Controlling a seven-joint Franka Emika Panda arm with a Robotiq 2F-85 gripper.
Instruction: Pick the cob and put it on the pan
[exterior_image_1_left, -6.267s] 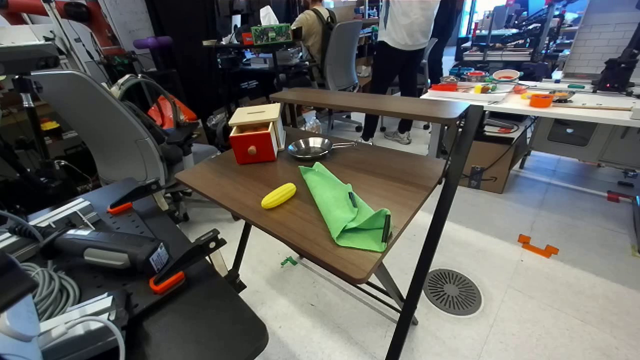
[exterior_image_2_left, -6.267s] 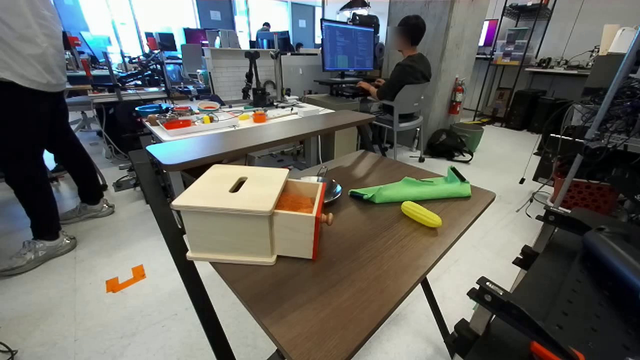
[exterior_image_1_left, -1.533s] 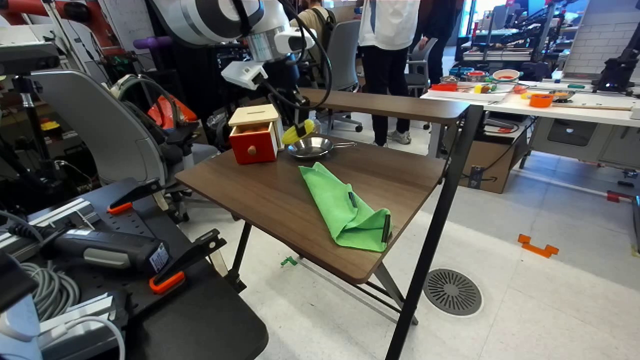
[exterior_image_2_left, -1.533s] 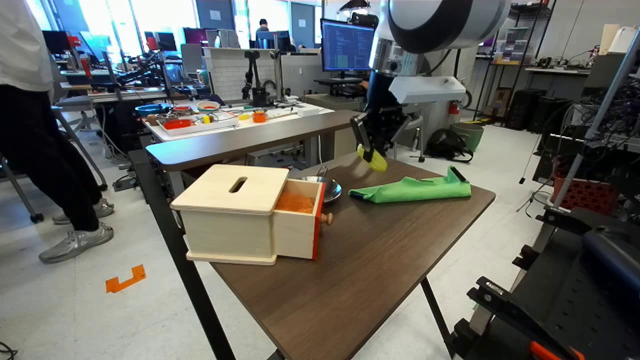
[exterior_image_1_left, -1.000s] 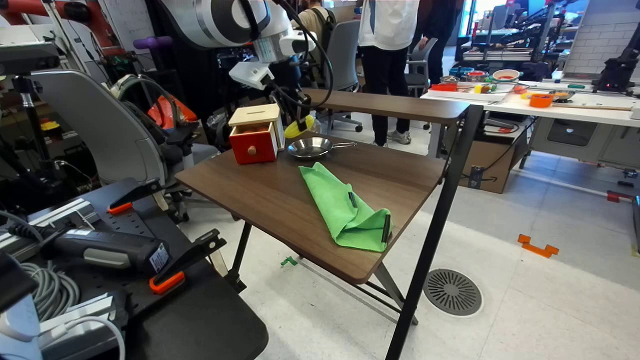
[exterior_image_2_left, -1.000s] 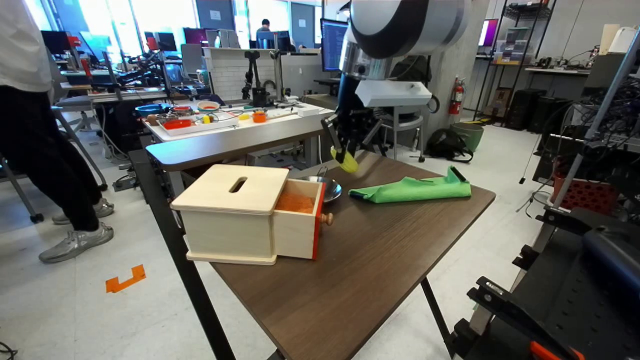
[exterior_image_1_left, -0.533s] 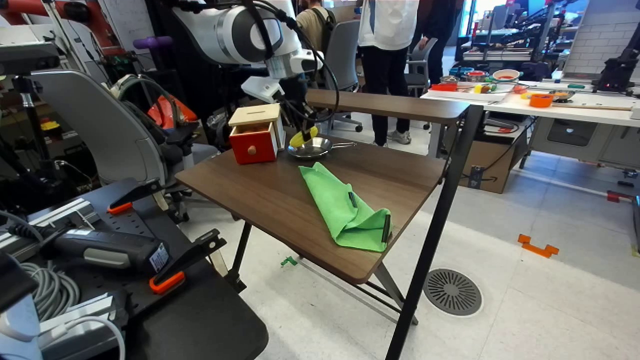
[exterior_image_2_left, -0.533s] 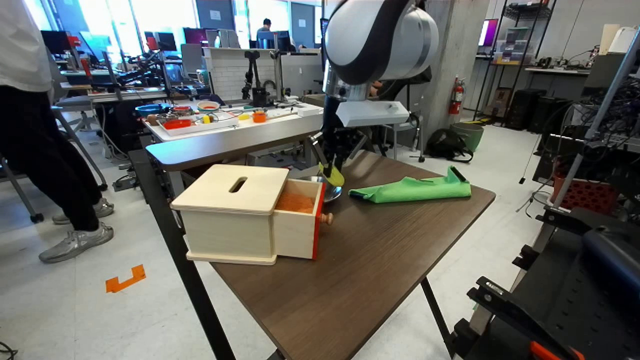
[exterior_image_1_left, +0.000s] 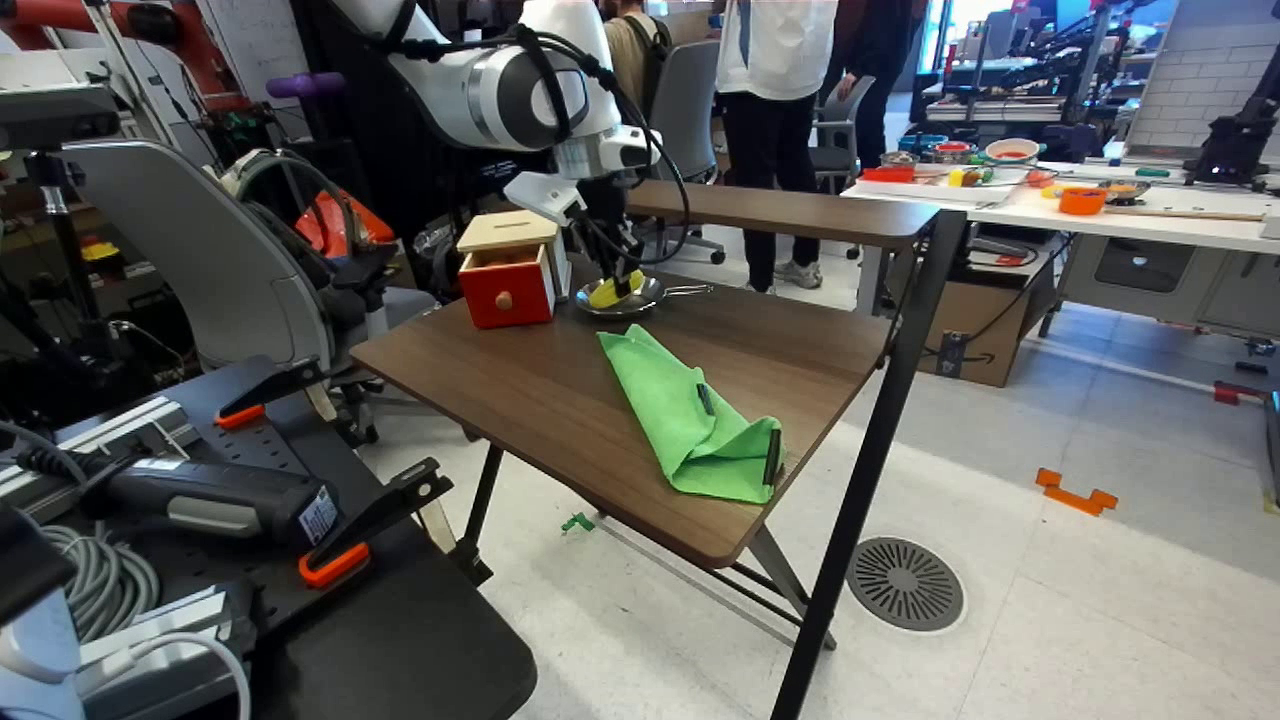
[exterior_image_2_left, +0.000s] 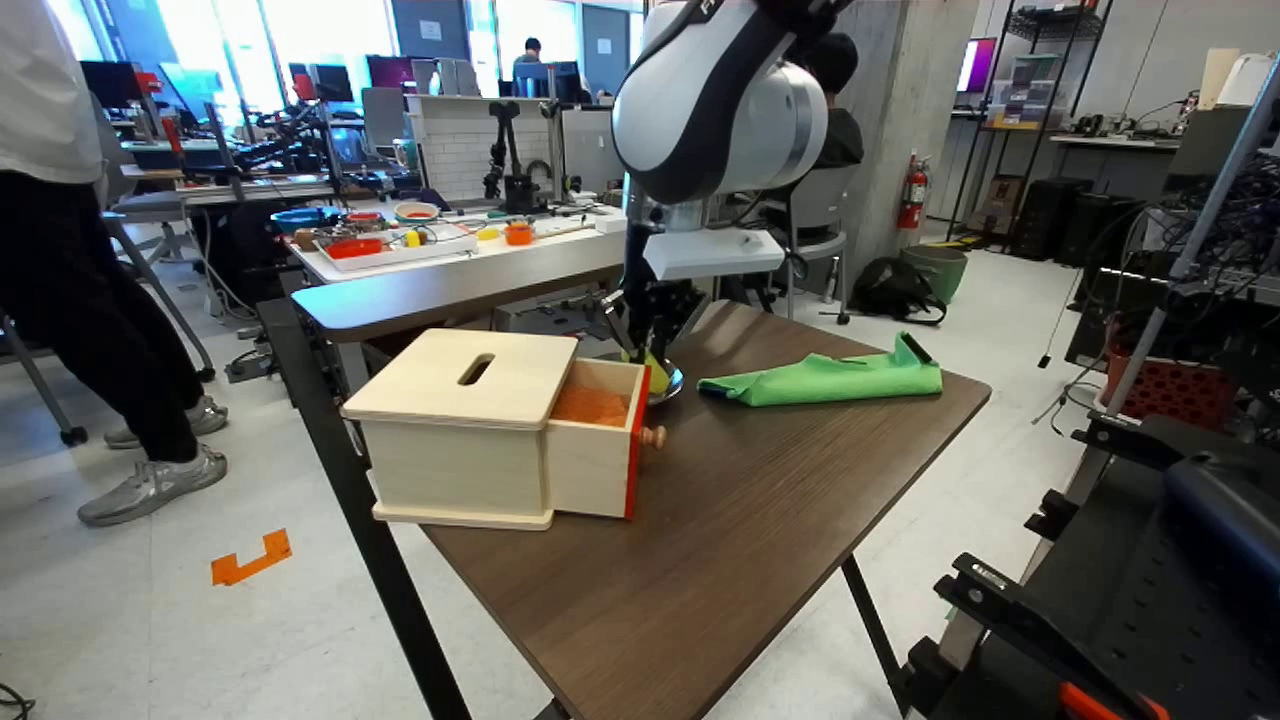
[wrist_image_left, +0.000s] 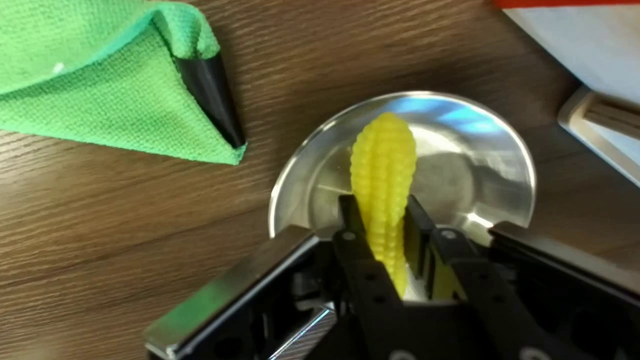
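While gripper (wrist_image_left: 381, 206) pinches cob (wrist_image_left: 383, 162) over pan (wrist_image_left: 450, 182), contact beneath unclear.

A raised shelf (exterior_image_1_left: 780, 210) hems in the back edge of the worktop (exterior_image_1_left: 500, 385). The box (exterior_image_2_left: 450, 455) fills one back corner, its drawer (exterior_image_2_left: 590, 475) jutting toward the front edge and standing just beside the pan (wrist_image_left: 450, 180). Over the pan, the gripper (wrist_image_left: 381, 204) and the cob (wrist_image_left: 382, 155) between its fingers block the way down. The cloth (exterior_image_1_left: 680, 420) obstructs the diagonally opposite front corner. Bare wood leaves room along the front edge from drawer to cloth, and between the cloth and the other back corner.
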